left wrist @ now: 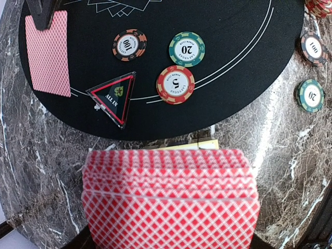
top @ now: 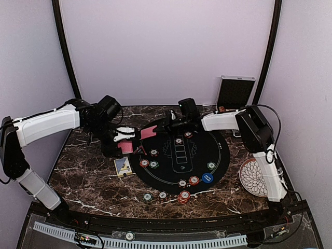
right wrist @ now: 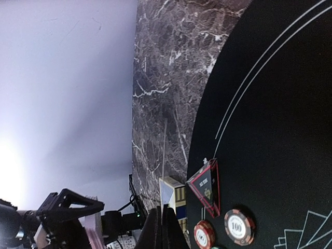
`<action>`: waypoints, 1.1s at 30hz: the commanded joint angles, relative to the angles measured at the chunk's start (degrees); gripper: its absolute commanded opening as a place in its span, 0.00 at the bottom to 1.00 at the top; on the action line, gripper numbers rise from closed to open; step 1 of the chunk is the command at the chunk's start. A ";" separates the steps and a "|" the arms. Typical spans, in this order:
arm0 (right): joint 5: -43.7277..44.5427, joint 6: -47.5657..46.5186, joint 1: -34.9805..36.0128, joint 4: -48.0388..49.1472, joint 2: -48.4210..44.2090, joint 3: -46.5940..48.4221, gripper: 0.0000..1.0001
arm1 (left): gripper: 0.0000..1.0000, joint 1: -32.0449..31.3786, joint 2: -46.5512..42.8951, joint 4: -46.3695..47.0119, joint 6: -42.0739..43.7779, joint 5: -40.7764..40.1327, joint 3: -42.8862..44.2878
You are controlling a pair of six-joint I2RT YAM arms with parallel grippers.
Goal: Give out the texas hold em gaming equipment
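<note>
L claw is clamped on a deck of red-backed cards. The deck is fanned a bit and held above the marble surface, just off the near-left rim of the black round poker mat.

R claw has its jaws pinched narrow on a single red-backed card, gripped at one short end. The card sits over the mat's left edge, partly past the rim. Can't tell if it touches the felt.

On the mat, betw. that card and the deck, is the ALL IN triangle marker. Near it are a 100 chip, a green 20 chip and a red 5 chip, all lying flat and apart. More chips are spread round the mat. A few lie off it on the surface by the near edge, incl. a short red stack. The blue round button is on the mat's near-right part.

A white patterned plate is at the right of the surface, and a silver case stands at the back right.
</note>
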 commanded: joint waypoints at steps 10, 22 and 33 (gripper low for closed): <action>6.89 -0.89 3.52 -7.58 10.98 14.99 0.00 | 0.14 0.18 -2.13 -1.15 -0.42 2.34 -0.25; 15.61 -10.91 3.55 -18.10 7.32 14.86 0.53 | 0.14 0.18 -1.53 -1.07 -0.55 2.70 0.24; 11.75 -9.64 3.41 -10.52 -6.85 0.13 0.80 | 0.13 0.18 -1.26 0.32 -1.27 2.93 1.69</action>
